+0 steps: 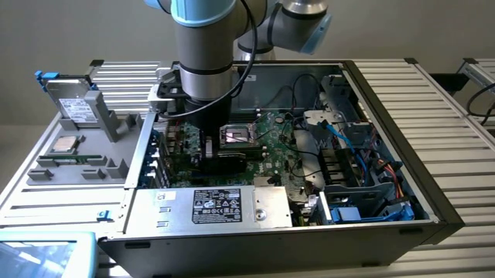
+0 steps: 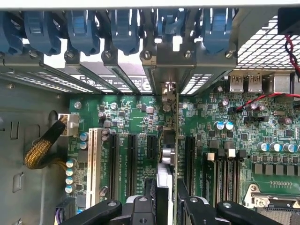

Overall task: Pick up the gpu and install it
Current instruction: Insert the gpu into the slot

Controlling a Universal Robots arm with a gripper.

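Observation:
The gpu (image 2: 170,140) stands on edge over the green motherboard (image 2: 126,117), seen edge-on as a thin line between two black expansion slots (image 2: 190,159). Its silver bracket (image 2: 167,70) reaches the case's rear slot openings, under the blue clips (image 2: 126,28). My gripper (image 2: 166,194) is shut on the card, one black finger (image 2: 140,206) on each side of it. In the exterior view the gripper (image 1: 210,152) is down inside the open computer case (image 1: 386,116), with the card's dark face (image 1: 232,162) below it, next to the CPU socket (image 1: 236,136).
A white slot (image 2: 92,159) and a yellow sleeved cable (image 2: 42,147) lie near the card. Blue and black cables (image 1: 340,139) crowd the case's right side. A labelled power supply (image 1: 220,205) fills the near wall. A grey tray (image 1: 85,156) beside the case carries a silver drive (image 1: 77,107).

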